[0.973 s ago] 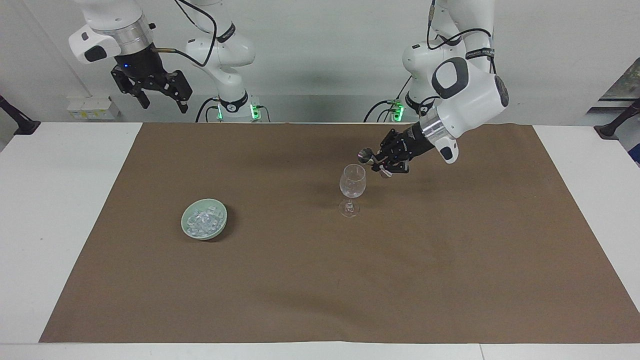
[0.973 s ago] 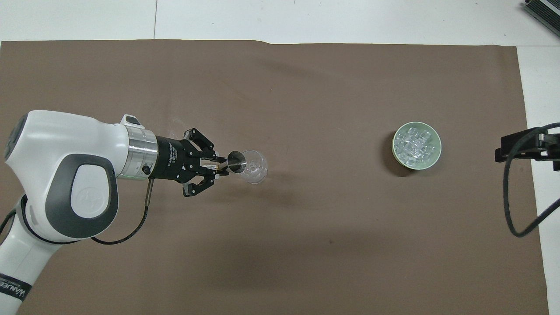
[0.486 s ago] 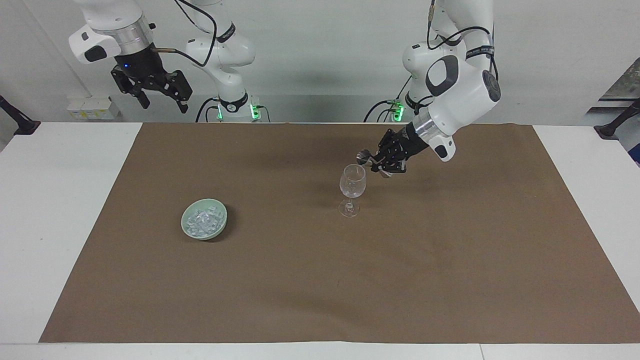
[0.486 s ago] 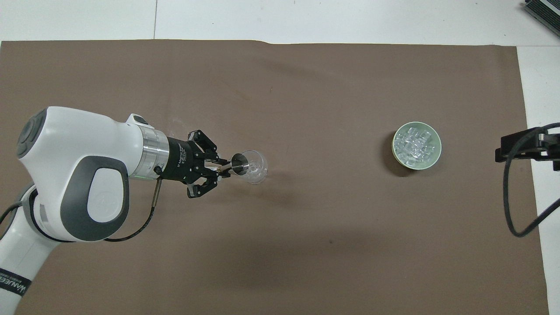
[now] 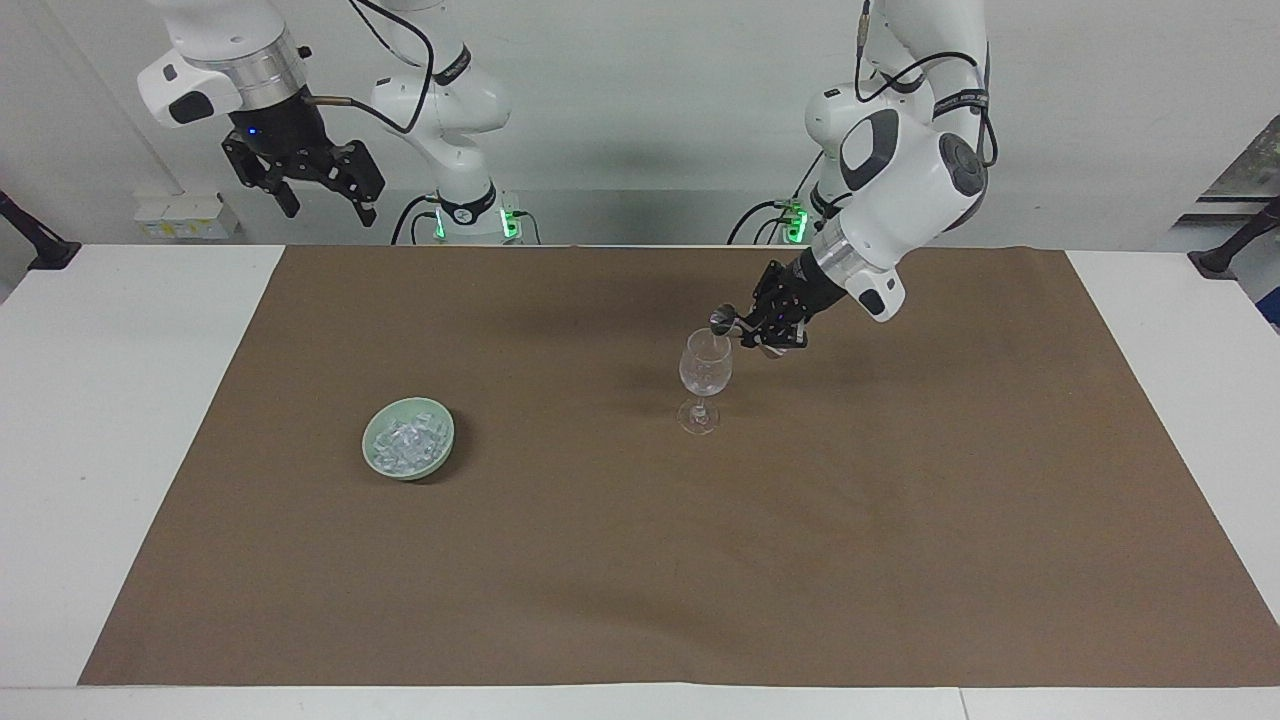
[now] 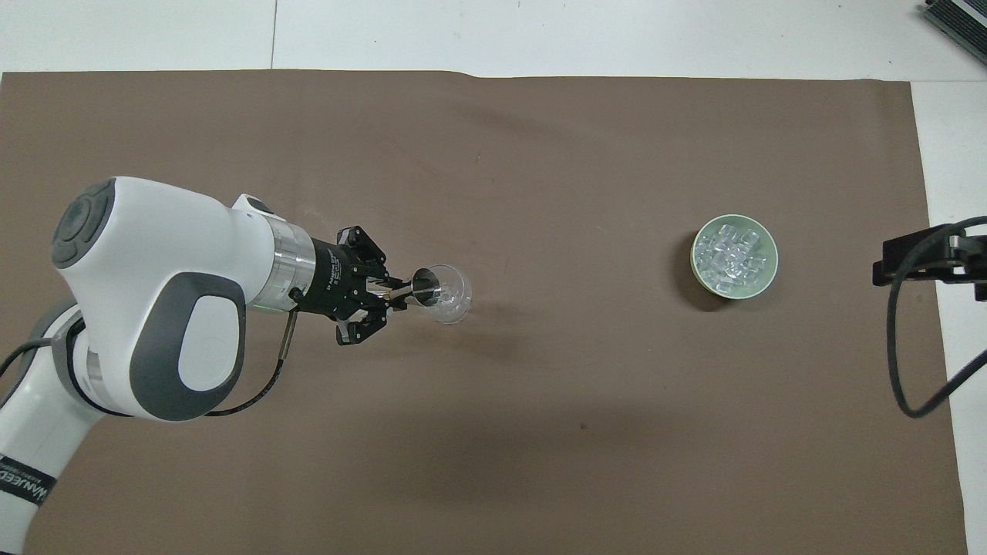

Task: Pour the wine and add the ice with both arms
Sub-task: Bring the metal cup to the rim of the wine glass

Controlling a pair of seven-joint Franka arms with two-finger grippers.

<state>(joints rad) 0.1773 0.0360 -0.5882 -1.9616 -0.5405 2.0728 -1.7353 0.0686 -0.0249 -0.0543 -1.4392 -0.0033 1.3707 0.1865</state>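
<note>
Left hand (image 5: 748, 326) grips a small metal scoop (image 5: 722, 320), tipped over the wine glass (image 5: 705, 372) rim. Right hand (image 5: 322, 196) waits wide open, high above its end of the worktop (image 5: 120, 420). Ice (image 5: 407, 444) fills the green bowl (image 5: 374, 462) toward that end.

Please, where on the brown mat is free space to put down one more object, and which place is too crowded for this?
Free: the wide mat farther from the robots than the green bowl of ice and the wine glass; also the stretch between them. Crowded: at the glass, where the left gripper, shut on a small metal cup, tips it over the rim. The right gripper waits, open, raised.
</note>
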